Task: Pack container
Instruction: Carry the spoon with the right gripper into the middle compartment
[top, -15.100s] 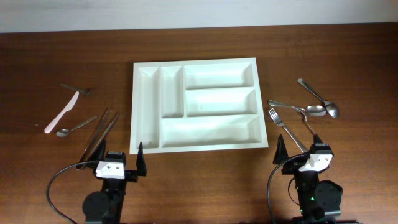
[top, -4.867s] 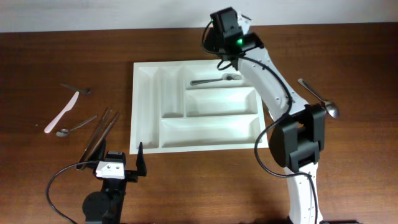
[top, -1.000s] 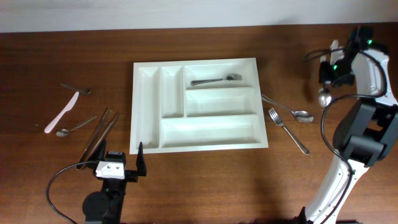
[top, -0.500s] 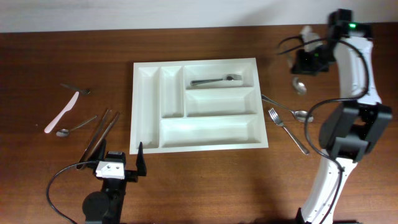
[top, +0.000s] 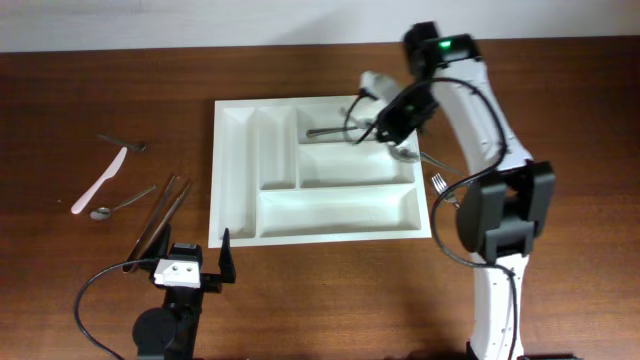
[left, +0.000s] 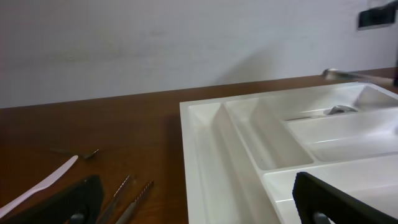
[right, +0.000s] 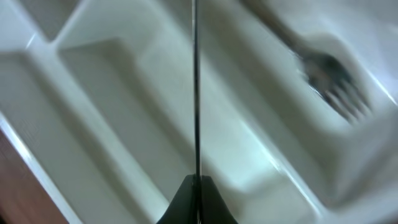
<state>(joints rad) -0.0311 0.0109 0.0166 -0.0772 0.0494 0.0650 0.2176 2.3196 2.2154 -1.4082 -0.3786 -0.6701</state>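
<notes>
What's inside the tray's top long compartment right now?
One fork lies in that compartment of the cutlery tray. The right gripper, shut on a thin utensil handle, hangs above and covers its right end in the overhead view.

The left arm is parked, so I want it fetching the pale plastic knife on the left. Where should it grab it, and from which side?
Probably the middle of the plastic knife, coming straight down, the left gripper turned so its fingers close across the narrow width. It lies flat and diagonal, its far tip close to a small metal utensil.
</notes>
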